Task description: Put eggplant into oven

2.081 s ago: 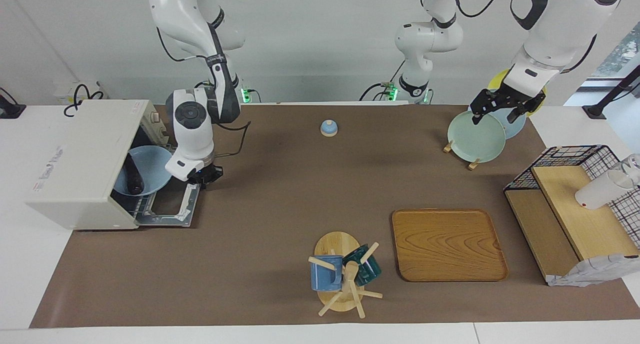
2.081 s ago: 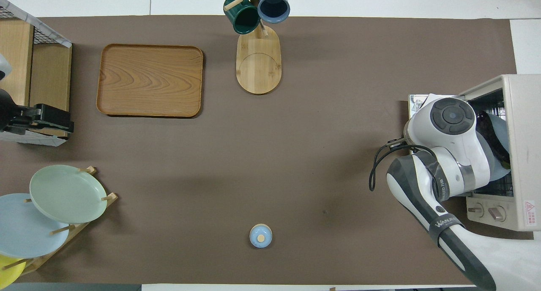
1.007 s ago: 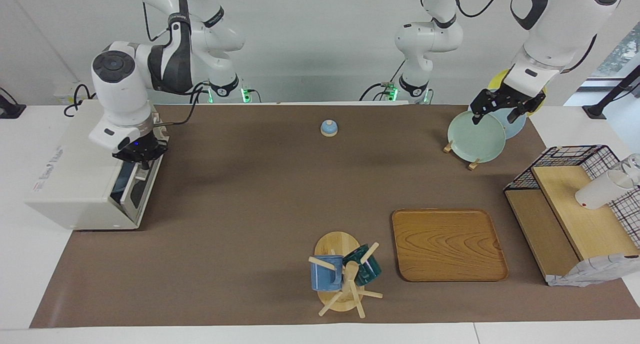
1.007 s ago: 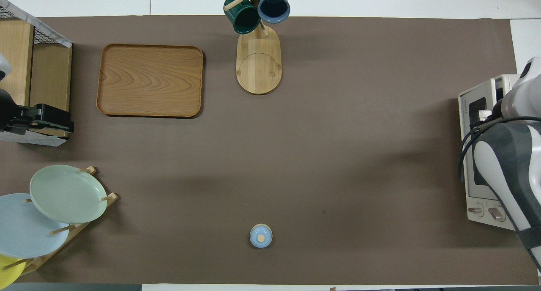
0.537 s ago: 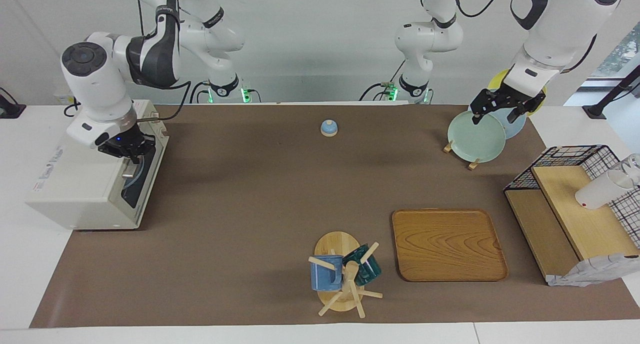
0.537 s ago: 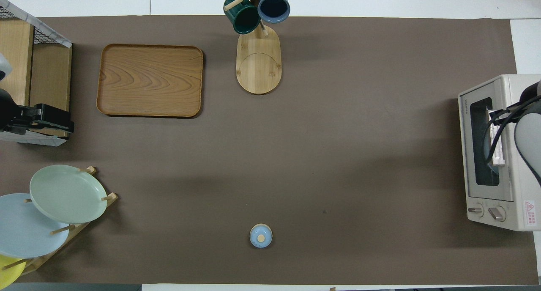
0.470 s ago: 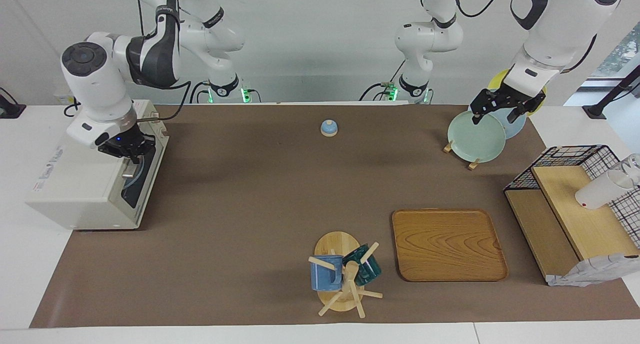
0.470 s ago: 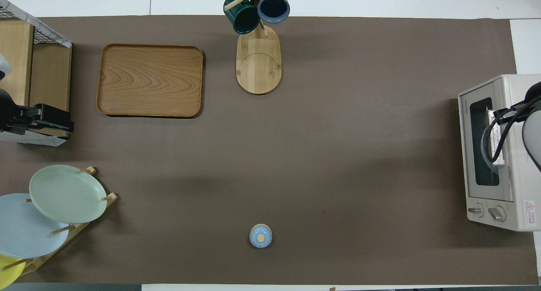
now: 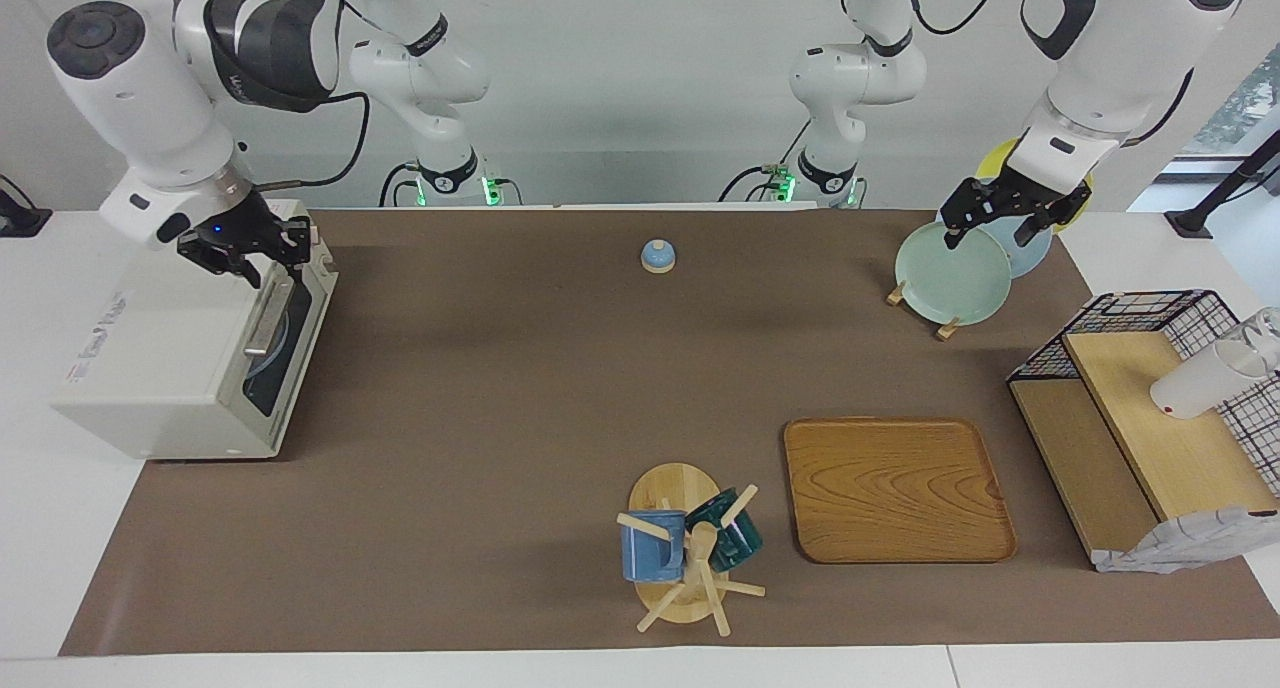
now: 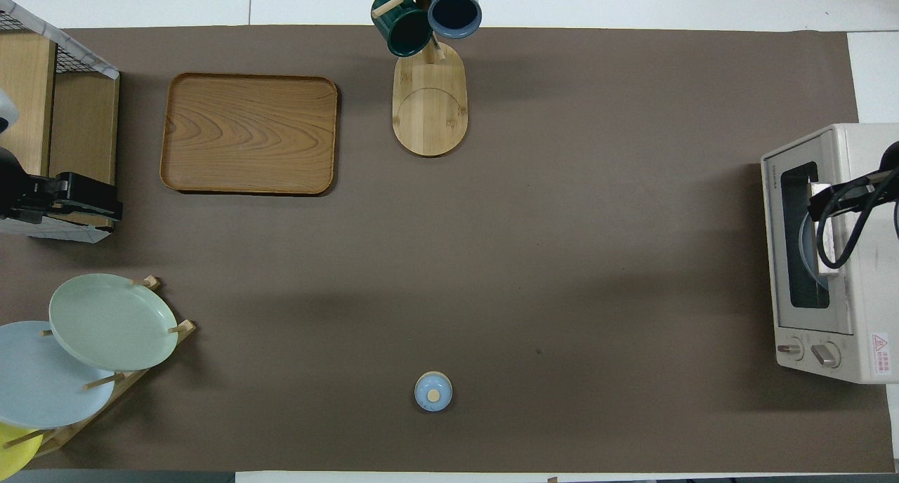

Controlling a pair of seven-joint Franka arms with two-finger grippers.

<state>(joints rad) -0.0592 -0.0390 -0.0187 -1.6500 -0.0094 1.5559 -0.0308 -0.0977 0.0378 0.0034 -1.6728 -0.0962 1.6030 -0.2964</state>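
The off-white oven [image 9: 160,358] stands at the right arm's end of the table, its dark glass door [image 9: 290,353] shut and its bar handle [image 9: 268,320] free. It also shows in the overhead view [image 10: 860,272]. The eggplant is hidden inside the oven; only a pale blue plate edge shows through the glass. My right gripper [image 9: 262,261] is open and empty, raised just above the oven's top front edge. My left gripper [image 9: 985,233] is open and empty and waits over the plate rack.
A green plate [image 9: 952,271] leans in the rack with blue and yellow plates. A small blue knobbed lid [image 9: 657,256] lies near the robots. A wooden tray [image 9: 897,488], a mug tree [image 9: 685,548] and a wire-and-wood shelf rack [image 9: 1150,418] with a white cup [image 9: 1200,378] lie farther out.
The oven door was down with the eggplant on a blue plate inside. My right gripper swung the door up shut, let go of the handle and rose. The left arm has not moved.
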